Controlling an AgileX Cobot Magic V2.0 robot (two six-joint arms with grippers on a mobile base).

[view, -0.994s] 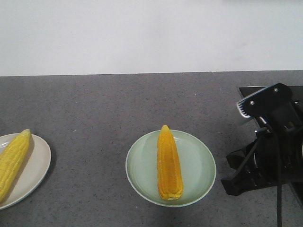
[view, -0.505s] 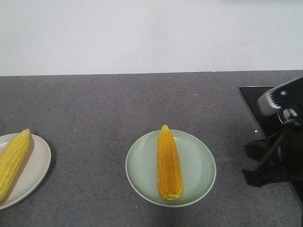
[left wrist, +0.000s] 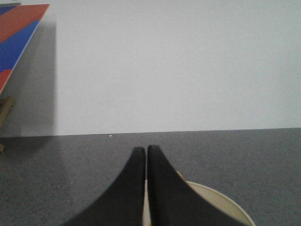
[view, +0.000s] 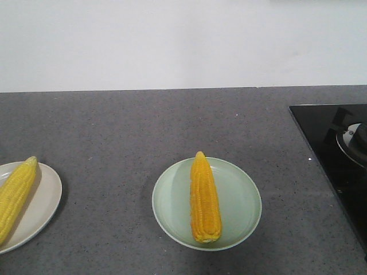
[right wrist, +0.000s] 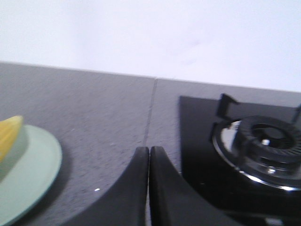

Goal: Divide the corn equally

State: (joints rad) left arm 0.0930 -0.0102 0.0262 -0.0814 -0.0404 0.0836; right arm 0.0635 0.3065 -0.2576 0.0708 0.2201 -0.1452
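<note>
A deep golden corn cob (view: 205,198) lies lengthwise on a pale green plate (view: 241,200) at the counter's middle. A paler yellow cob (view: 16,192) rests on a cream plate (view: 49,197) at the left edge. Neither arm shows in the front view. My left gripper (left wrist: 145,149) is shut and empty, hovering over the cream plate (left wrist: 221,202). In the right wrist view my right gripper (right wrist: 149,149) is shut and empty above the counter, with the green plate (right wrist: 33,169) and a cob tip (right wrist: 9,134) to its left.
A black gas hob (view: 338,154) with a burner (right wrist: 265,141) sits at the counter's right end. A white wall runs behind the grey speckled counter (view: 143,126). A red and blue board (left wrist: 19,28) hangs at the far left.
The right arm, which stood over the hob at the right edge, has pulled back and left the front view. Cobs and plates have not moved.
</note>
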